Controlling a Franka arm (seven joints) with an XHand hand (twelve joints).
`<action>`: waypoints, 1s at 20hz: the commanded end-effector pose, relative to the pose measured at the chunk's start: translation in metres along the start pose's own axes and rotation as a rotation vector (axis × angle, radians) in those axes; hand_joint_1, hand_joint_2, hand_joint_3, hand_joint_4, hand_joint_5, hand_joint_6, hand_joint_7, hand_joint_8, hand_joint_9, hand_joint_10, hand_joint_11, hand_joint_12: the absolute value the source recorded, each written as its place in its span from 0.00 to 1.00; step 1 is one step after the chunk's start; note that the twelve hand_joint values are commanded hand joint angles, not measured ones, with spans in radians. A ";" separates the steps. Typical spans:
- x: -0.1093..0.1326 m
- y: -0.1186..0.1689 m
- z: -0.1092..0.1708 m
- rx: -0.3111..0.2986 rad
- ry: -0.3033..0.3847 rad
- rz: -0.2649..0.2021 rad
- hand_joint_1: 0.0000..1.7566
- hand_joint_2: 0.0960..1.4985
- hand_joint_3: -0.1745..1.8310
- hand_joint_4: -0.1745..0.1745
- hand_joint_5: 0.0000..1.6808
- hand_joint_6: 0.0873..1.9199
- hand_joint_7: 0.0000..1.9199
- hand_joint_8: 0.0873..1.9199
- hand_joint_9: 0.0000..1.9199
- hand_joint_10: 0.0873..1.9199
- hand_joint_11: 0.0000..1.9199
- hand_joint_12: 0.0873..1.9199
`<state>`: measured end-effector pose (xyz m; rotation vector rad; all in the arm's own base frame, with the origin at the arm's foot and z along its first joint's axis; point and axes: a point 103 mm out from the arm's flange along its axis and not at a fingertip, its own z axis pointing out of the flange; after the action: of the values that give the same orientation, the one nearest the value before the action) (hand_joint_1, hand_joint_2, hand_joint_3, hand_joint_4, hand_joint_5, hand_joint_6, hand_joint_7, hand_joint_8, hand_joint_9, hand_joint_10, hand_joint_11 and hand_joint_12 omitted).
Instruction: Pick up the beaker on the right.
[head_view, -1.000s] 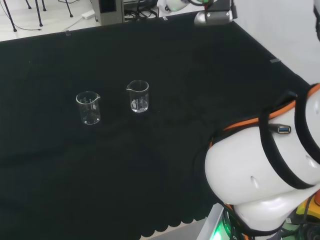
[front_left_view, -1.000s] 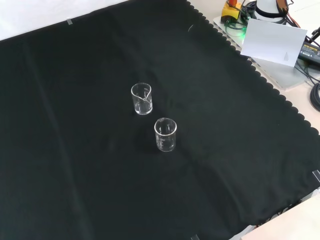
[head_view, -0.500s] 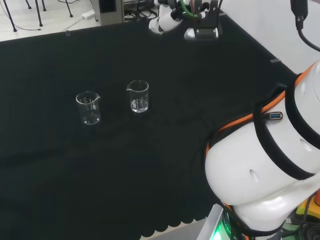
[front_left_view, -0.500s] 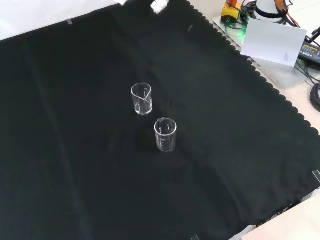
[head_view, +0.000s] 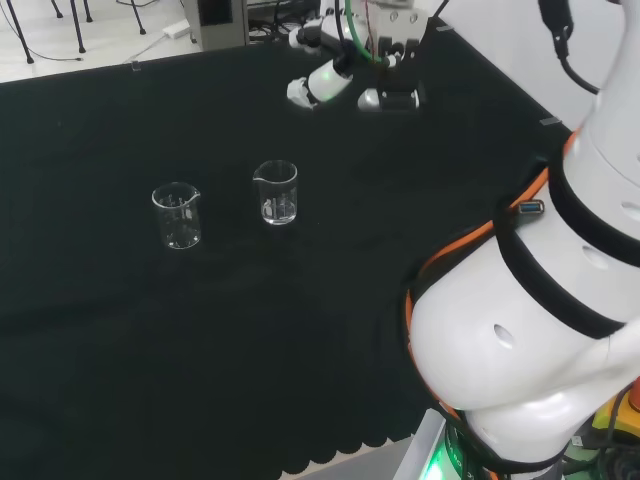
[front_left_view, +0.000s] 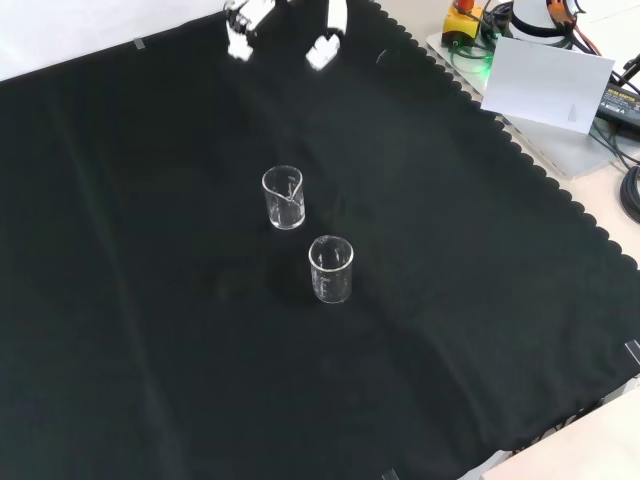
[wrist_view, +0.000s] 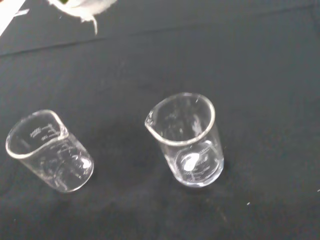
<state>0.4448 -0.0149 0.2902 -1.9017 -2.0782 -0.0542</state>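
Note:
Two clear, empty glass beakers stand upright on the black cloth. In the head view one beaker is on the right and the other beaker on the left. The front view shows them one behind the other, the farther beaker above the nearer beaker. My hand hangs above the cloth, beyond the right beaker and well apart from it. Its fingers are spread and straight and hold nothing, and the fingertips enter the front view from the top. Both beakers lie before the palm in the wrist view, one central, one beside it.
The arm's big white links fill the right of the head view. A white box and cables sit off the cloth's scalloped edge at the front view's upper right. Bare black cloth surrounds the beakers.
The hand has come into the front view and moved lower and closer to the beakers. The arm's links have shifted. Neither beaker has moved.

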 end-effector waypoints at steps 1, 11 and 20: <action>-0.015 0.026 0.031 0.019 0.108 -0.077 0.46 0.37 0.42 0.50 0.18 0.00 0.09 0.23 0.13 0.32 0.00 0.56; -0.033 0.050 0.058 0.054 0.161 -0.119 0.47 0.29 0.44 0.52 0.15 0.00 0.08 0.23 0.13 0.31 0.00 0.54; -0.039 0.063 0.084 0.099 0.210 -0.160 0.46 0.27 0.45 0.52 0.16 0.00 0.09 0.23 0.14 0.31 0.00 0.57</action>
<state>0.4704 -0.0520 0.2406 -1.8104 -2.0306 -0.1165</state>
